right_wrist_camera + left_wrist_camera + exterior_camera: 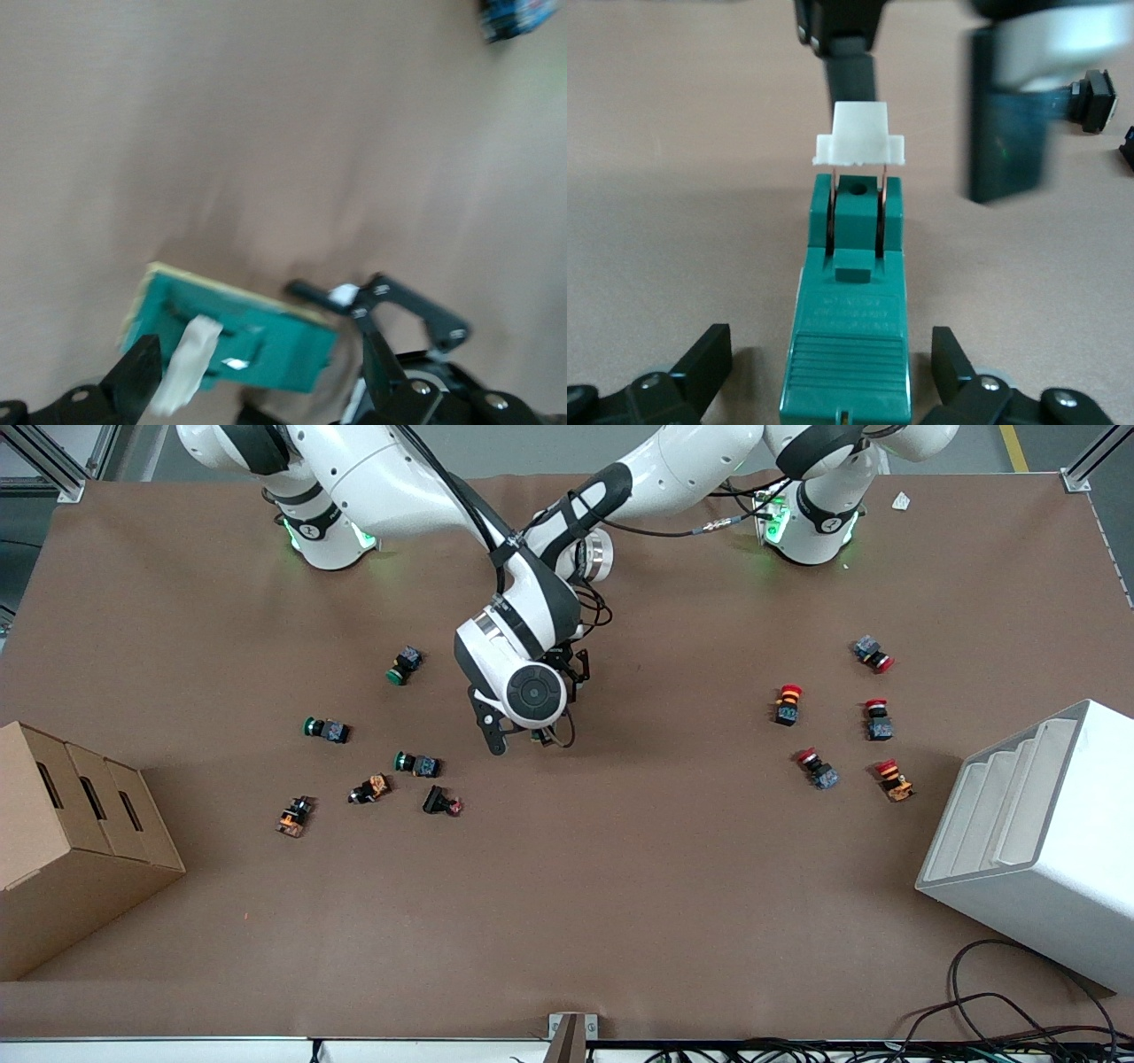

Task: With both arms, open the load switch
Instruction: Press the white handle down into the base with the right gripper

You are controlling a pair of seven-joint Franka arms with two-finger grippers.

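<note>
Push buttons (326, 729), cardboard box (71, 841), white bin (1045, 841).

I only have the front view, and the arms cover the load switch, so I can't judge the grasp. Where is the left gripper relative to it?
Observer: The left gripper is open, with one finger on each side of the load switch and a gap showing on both sides.
Operator: Is the lever up?
Observer: Yes. The white lever stands raised off the green body on two thin metal pins.
Operator: And the right gripper?
Observer: The right gripper is open too. It straddles the switch, with one of its fingers close beside the lever.
</note>
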